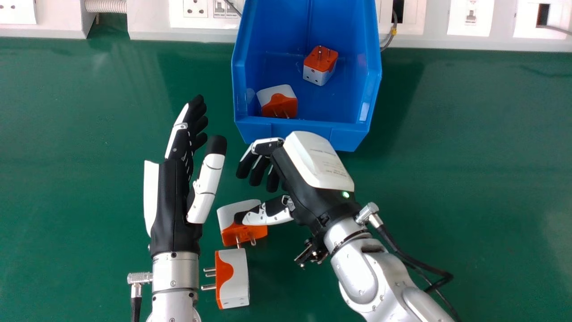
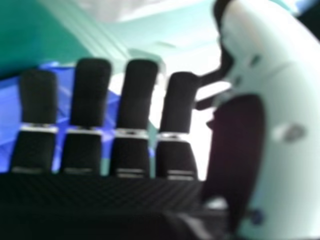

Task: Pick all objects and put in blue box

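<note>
My right hand (image 1: 313, 179) is just below the blue box's (image 1: 295, 132) front wall in the head view, fingers loosely bent and holding nothing. Its thumb lies over the upper white-and-orange plug adapter (image 1: 243, 233). A second adapter (image 1: 234, 279) rests just below that one, pins facing left. My left hand (image 1: 172, 201) is to the left of both, its fingers straight. Inside the box are two more adapters, one (image 1: 279, 105) near the front left and another (image 1: 319, 67) farther back. In the right hand view, blue box parts (image 2: 7, 115) show behind my right hand (image 2: 90, 100).
The green table (image 1: 469, 179) extends to both sides of the box. Along its back edge runs a white panel (image 1: 147, 27) with sockets, and a thin cable (image 1: 389, 38) hangs beside the box. Black cables (image 1: 420, 268) trail from my right wrist.
</note>
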Available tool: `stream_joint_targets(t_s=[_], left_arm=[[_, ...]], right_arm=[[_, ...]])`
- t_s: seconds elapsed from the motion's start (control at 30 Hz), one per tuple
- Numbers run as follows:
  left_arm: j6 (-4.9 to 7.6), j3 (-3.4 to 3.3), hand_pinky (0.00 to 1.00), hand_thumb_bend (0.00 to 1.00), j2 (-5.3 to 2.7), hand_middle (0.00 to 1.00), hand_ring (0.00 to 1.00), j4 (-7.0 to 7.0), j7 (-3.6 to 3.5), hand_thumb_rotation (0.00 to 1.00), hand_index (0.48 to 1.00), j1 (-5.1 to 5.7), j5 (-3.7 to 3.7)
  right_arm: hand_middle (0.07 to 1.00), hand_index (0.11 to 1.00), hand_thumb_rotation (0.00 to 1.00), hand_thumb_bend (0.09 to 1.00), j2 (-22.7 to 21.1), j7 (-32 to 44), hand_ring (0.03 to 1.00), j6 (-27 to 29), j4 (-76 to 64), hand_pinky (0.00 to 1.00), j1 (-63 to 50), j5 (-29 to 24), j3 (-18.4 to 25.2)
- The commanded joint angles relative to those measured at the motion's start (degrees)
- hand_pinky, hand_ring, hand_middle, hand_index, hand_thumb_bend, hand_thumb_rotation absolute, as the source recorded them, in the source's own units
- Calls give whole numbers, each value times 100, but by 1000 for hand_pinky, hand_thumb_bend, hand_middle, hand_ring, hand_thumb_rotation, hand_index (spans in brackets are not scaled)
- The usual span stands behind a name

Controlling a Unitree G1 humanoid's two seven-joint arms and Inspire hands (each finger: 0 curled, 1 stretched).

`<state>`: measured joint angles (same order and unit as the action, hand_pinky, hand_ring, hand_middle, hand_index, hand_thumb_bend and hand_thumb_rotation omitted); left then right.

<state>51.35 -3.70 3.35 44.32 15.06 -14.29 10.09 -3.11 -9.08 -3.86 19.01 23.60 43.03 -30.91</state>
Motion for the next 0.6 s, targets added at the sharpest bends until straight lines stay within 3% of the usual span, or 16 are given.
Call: stream_joint_targets(t_s=[0.0, 0.17, 0.2, 0.27, 0.3, 0.37, 0.4, 0.57], left_arm=[[108, 5, 878, 698, 0, 910, 889, -80, 0, 894, 887, -59, -25], [97, 8, 878, 698, 4, 910, 889, -94, -4, 894, 887, -58, -21], [97, 8, 878, 698, 5, 910, 889, -97, -5, 894, 888, -56, -20], [102, 9, 878, 698, 3, 910, 889, -97, -2, 894, 888, -53, -18], [103, 10, 878, 699, 2, 910, 889, -98, 0, 894, 888, -52, -16], [106, 10, 878, 699, 0, 910, 889, -90, 4, 894, 888, -53, -13], [108, 11, 878, 697, -1, 910, 889, -84, 7, 894, 888, -55, -10], [109, 12, 877, 694, -7, 910, 889, -83, 1, 894, 889, -54, -18]], right_arm=[[504, 505, 1, 513, -25, 203, 394, -164, -311, 342, -22, 118, -75], [545, 503, 25, 514, -107, 1027, 454, -661, -657, 400, -30, 160, -182], [594, 544, 20, 579, -125, 1172, 516, -757, -699, 466, -15, 184, -211], [594, 544, 20, 579, -143, 1540, 516, -975, -694, 466, 78, 230, -301], [641, 582, 15, 636, -145, 1663, 577, -1048, -691, 523, 110, 244, -328], [641, 582, 15, 636, -132, 1810, 577, -1142, -669, 523, 152, 275, -366], [693, 620, 12, 684, -129, 1835, 643, -1155, -639, 580, 169, 292, -391], [773, 683, 8, 754, -133, 1768, 746, -1066, -442, 677, 249, 381, -548]])
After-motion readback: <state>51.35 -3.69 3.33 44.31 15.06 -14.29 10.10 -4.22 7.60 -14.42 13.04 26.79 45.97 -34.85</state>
